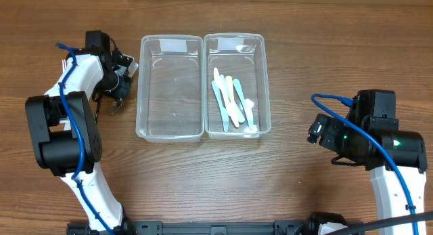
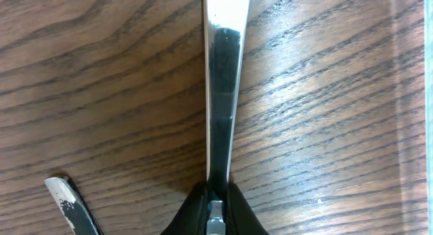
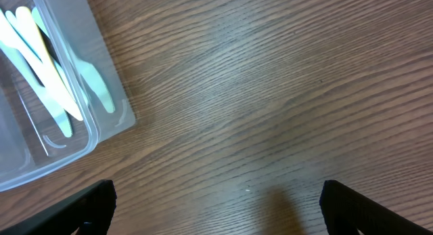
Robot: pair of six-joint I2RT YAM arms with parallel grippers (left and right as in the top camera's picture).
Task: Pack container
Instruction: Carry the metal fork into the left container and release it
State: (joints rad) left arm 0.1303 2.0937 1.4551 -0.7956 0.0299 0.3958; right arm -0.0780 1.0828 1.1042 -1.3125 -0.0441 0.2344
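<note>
1. Two clear containers stand side by side on the wooden worktop point(image 1: 203, 184), in the upper middle of the overhead view.
2. The right container point(image 1: 266, 79) holds the pastel plastic cutlery point(image 1: 230, 103), which lies lengthwise. The left container point(image 1: 143, 86) touches the right one along its long wall.
3. The left fingers point(image 1: 119, 80) sit at the upper left of the overhead view, just beside the left container. In the left wrist view they pinch a shiny metal strip point(image 2: 222, 93) at bottom centre.
4. A second metal piece point(image 2: 70, 204) lies at that view's lower left, apart from the strip. The strip is a fork's handle; I cannot tell what the second piece is.
5. The right fingers point(image 3: 91, 206) are spread wide over the wood at the right wrist view's lower corners. The cutlery sits at its upper left.
</note>
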